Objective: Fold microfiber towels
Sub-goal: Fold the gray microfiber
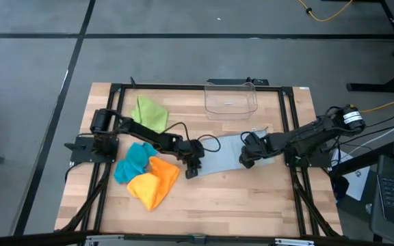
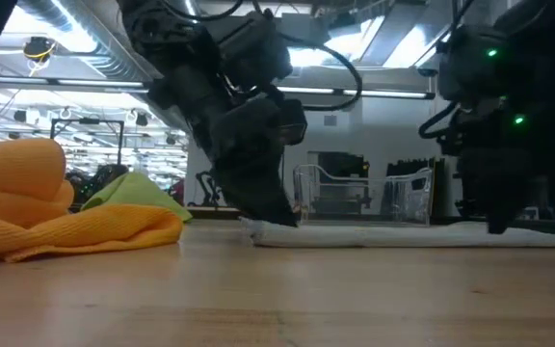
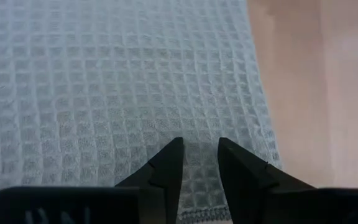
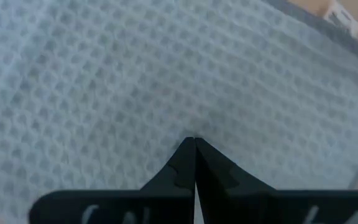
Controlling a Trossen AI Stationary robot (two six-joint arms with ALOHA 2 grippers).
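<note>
The light grey towel (image 1: 223, 154) lies spread flat on the table's middle. My left gripper (image 1: 191, 168) stands open at its left near corner, pointing slantwise down, fingertips (image 3: 174, 152) over the cloth just inside the hem (image 3: 197, 214). My right gripper (image 1: 246, 159) is shut, its tips (image 4: 194, 143) down at the towel's right part. The lime green towel (image 1: 149, 113) lies crumpled at the far left. The teal towel (image 1: 133, 162) and the orange towel (image 1: 154, 184) lie bunched together at the near left. My left gripper stands with open fingers on either side of a strip of the grey towel by its hem (image 3: 199, 186); whether the tips touch the cloth, I cannot tell. My right gripper comes steeply from above, and its shut fingertips (image 4: 185, 155) meet the grey towel's top surface (image 4: 194, 127), inward of the right edge. Whether any cloth is caught between them does not show. The towel lies flat on the table.
A clear plastic bin (image 1: 231, 100) stands at the table's far edge, behind the grey towel. Bare wood (image 1: 252, 198) shows on the near side of the table. A black frame (image 1: 296, 130) runs along the table's sides.
</note>
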